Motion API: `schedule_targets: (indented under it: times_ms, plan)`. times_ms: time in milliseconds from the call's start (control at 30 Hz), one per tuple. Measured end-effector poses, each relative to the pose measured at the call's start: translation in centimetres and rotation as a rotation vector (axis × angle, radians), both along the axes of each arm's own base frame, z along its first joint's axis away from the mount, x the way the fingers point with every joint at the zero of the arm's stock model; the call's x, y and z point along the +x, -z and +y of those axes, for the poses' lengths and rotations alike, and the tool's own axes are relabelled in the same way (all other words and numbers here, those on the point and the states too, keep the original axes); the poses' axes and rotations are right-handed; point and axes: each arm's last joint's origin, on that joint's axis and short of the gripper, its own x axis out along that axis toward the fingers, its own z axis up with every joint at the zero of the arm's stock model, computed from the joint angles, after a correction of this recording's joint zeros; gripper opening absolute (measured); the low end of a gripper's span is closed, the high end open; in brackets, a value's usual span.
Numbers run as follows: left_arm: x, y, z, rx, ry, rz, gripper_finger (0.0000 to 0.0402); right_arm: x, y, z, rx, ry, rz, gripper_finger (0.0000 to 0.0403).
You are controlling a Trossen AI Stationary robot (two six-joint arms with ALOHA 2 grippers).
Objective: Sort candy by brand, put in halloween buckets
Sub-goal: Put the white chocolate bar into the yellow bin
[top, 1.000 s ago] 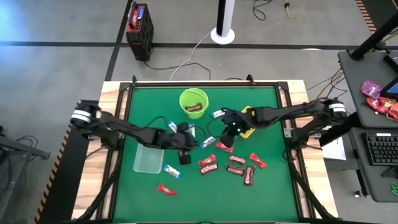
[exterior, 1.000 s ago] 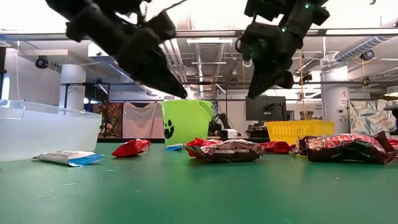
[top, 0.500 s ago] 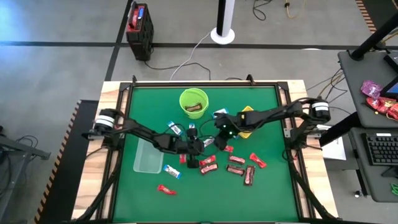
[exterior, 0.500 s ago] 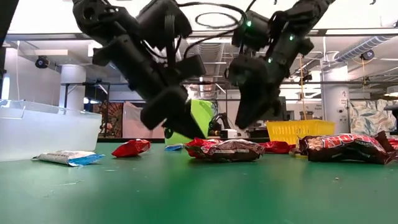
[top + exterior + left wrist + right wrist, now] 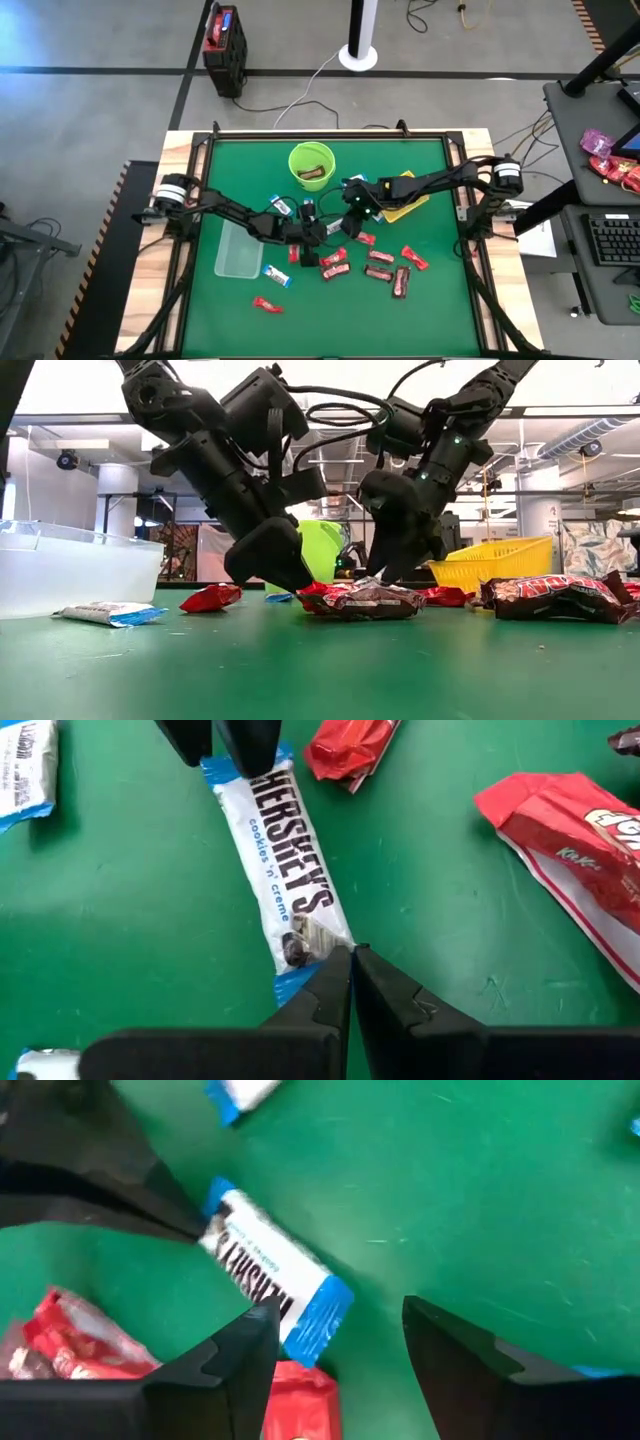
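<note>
Both arms sit lower and closer together than half a second ago, meeting over one blue-and-white Hershey's bar [image 5: 283, 860] near the middle of the green worktop [image 5: 420, 310].

Left gripper [image 5: 350, 952]: fingers pressed together, tips touching one end of that bar's wrapper. I cannot tell whether any wrapper is pinched between them.

Right gripper [image 5: 335, 1320]: fingers spread wide, hanging just over the bar's other end, one finger [image 5: 245, 1355] beside the blue wrapper edge. From the high view it has moved in from near the yellow tray [image 5: 410, 205] toward the left gripper [image 5: 318, 237].

Candy otherwise unchanged: red bars [image 5: 335, 265] and dark brown bars [image 5: 401, 282] scattered below the grippers, one red bar [image 5: 267, 304] alone near the front, another blue-and-white bar [image 5: 276, 274] just beside the clear tub [image 5: 238, 255].

Lime-green bucket [image 5: 311, 166] at the back holds at least one piece; I cannot tell its brand.
</note>
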Motion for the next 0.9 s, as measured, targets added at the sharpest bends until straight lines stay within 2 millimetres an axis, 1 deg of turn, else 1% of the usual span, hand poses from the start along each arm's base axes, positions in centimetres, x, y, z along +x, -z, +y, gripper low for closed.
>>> schedule_targets:
  times_ms: [400,467,567,633,800,900]
  plan:
    - [0.0,0.1,0.3,-0.008,-0.003,-0.002,0.0,0.8,-1.8,-0.1,-0.038,-0.079,-0.017,0.0206]
    - [0.0,0.1,0.3,-0.008,-0.002,-0.001,0.0,0.9,-2.0,-0.1,-0.068,-0.127,-0.008,0.0206]
    - [0.0,0.1,0.3,-0.008,-0.002,-0.001,0.0,0.9,-2.2,0.2,-0.143,-0.245,0.007,0.0206]
    - [0.0,0.1,0.3,-0.008,-0.002,-0.001,0.0,0.9,-2.3,0.2,-0.162,-0.277,0.016,0.0206]
    - [0.1,0.3,0.2,-0.01,-0.005,-0.009,0.0,1.1,-3.0,-1.2,-0.131,-0.183,0.011,0.0206]
    - [0.2,0.5,0.2,-0.01,-0.005,-0.016,0.0,1.4,-2.9,-1.4,-0.105,-0.175,0.031,0.0206]
